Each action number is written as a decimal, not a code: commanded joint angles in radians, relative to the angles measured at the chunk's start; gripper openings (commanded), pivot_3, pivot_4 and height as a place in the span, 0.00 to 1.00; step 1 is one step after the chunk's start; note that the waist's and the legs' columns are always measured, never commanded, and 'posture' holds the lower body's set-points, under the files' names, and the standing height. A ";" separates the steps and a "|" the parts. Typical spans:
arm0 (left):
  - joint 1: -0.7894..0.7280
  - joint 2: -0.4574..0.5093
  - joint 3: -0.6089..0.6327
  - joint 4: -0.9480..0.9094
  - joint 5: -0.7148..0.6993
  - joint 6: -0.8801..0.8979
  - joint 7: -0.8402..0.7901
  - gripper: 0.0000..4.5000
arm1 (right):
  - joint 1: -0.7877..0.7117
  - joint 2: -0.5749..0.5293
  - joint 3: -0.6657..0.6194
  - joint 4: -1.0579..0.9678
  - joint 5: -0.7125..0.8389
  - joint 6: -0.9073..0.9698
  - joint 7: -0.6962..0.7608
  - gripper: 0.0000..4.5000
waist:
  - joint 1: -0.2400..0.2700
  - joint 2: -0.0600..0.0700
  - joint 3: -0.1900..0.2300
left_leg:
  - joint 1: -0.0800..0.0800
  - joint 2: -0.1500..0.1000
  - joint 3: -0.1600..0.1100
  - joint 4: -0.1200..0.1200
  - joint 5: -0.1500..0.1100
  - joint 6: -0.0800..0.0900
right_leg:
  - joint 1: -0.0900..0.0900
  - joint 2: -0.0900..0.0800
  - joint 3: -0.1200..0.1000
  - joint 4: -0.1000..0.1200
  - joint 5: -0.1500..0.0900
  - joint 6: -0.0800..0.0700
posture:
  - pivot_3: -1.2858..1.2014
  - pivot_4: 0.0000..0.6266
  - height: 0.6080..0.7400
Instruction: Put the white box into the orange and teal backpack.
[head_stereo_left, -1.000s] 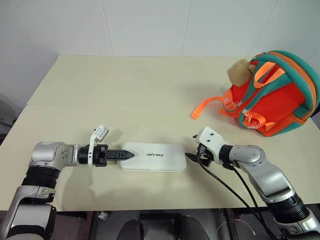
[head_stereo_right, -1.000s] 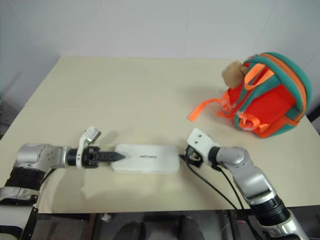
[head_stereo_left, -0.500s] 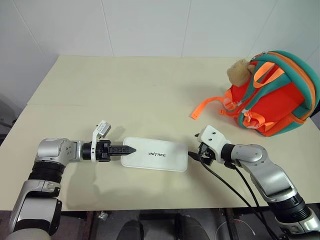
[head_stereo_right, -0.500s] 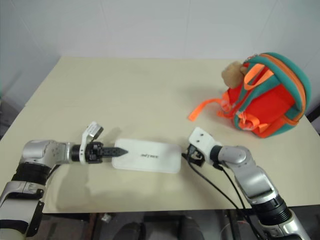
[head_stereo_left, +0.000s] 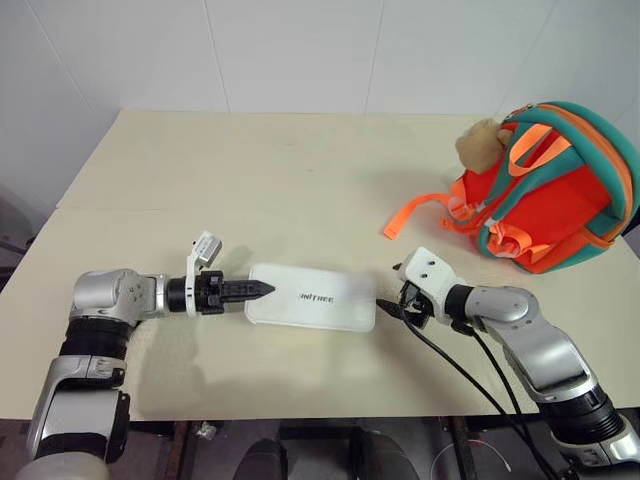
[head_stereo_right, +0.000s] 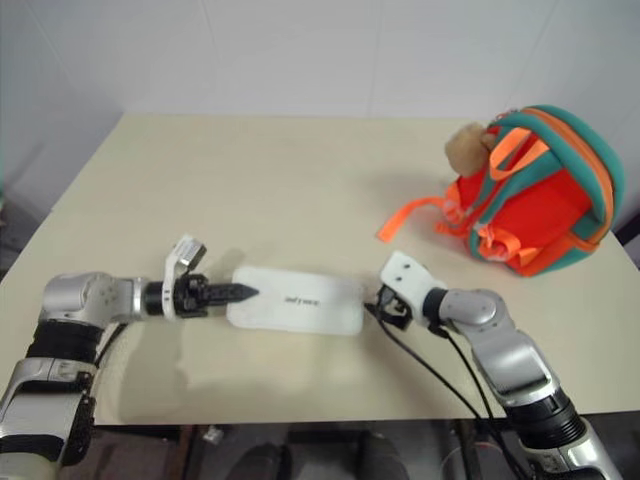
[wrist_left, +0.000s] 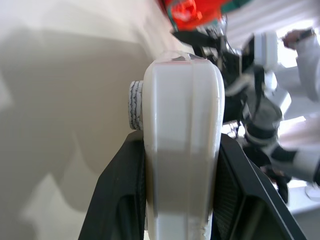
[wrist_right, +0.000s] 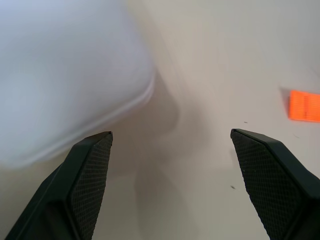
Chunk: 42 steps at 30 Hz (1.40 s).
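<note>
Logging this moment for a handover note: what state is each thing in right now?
white box: gripped at one end, other end free
left gripper: shut on the white box's end
right gripper: open, beside the box's other end
orange and teal backpack: upright on the table, box not inside
plush toy: hanging on the backpack

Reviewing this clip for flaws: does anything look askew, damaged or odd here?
Only one thing: the white box sits slightly tilted, its left end clamped edge-on in the left claw, its right end beside the open right claw. The backpack stands apart at the table's right edge.
</note>
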 joint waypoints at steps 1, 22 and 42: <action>-0.029 0.001 0.089 -0.005 -0.035 0.044 0.062 0.30 | -0.005 -0.024 -0.079 -0.045 0.029 0.015 0.004 1.00 | -0.001 0.000 0.000 | 0.000 0.000 0.000 0.000 0.000 0.000 | 0.000 0.000 0.000 0.000 0.000 0.000 | 0.52 0.24 1.00; -0.171 -0.053 0.394 0.204 -0.098 0.322 0.272 0.30 | 0.156 -0.050 -0.716 -0.131 0.319 0.155 -0.063 1.00 | 0.001 0.000 0.000 | -0.001 -0.001 0.001 -0.001 0.000 0.000 | 0.000 0.000 0.000 -0.001 0.001 0.001 | 0.52 0.24 1.00; -0.124 -0.027 0.372 0.171 -0.200 0.324 0.338 0.30 | -0.157 0.001 -0.549 0.495 0.262 -0.213 -0.082 1.00 | -0.003 0.000 0.000 | 0.000 0.000 0.003 -0.002 0.000 -0.003 | -0.001 -0.001 0.003 -0.001 0.001 0.002 | 0.52 0.24 1.00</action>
